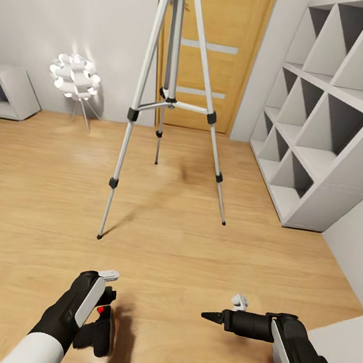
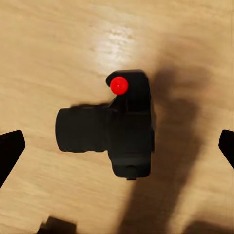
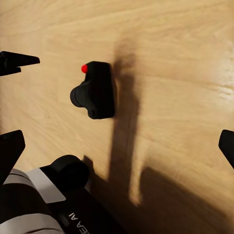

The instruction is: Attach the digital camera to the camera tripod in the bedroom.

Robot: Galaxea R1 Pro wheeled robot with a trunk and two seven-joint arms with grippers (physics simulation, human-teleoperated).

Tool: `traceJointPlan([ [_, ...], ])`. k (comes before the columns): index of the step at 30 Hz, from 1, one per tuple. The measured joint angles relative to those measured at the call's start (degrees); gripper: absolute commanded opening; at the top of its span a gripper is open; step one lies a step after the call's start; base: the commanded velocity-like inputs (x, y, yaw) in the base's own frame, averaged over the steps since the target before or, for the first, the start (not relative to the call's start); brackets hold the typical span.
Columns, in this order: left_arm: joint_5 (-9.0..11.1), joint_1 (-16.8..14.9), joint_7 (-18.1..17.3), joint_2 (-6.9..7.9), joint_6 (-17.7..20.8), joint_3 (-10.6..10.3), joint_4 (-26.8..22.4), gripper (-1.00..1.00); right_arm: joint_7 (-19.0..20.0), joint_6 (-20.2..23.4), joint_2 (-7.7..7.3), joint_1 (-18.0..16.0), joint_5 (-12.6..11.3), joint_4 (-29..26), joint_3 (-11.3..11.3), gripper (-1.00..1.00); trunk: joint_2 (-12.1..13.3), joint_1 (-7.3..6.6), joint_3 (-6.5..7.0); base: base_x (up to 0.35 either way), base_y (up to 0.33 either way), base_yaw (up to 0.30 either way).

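The digital camera (image 2: 122,129) lies on the light wood floor, black, with its red dot (image 2: 119,86) showing and its lens sideways. My left gripper (image 1: 107,292) hangs straight over it, open, with fingertips (image 2: 10,148) wide on either side and not touching it. The camera also shows under that gripper in the head view (image 1: 97,328) and in the right wrist view (image 3: 95,90). My right gripper (image 1: 222,309) is open, level and pointing left, off to the camera's right. The camera tripod (image 1: 167,98) stands further ahead on silver legs, its black head cut off by the frame's edge.
An oak door (image 1: 228,53) is behind the tripod. White cubby shelves (image 1: 330,112) line the right wall, and a pale grey block (image 1: 343,347) sits at the near right. A white spiky-ball lamp (image 1: 75,76) and a low grey shelf (image 1: 4,90) stand at the left.
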Motion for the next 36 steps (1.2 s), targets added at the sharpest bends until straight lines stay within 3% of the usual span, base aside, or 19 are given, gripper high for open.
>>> traceJointPlan([
  [36, 0.09, -0.02, 0.0, 0.0, 0.0, 0.0, 0.0, 1.0, 0.0, 0.01, 0.01, 0.0, 0.0, 0.02, -0.02, 1.0, -0.48, 0.93, -7.98, 0.0, 0.0, 0.0],
])
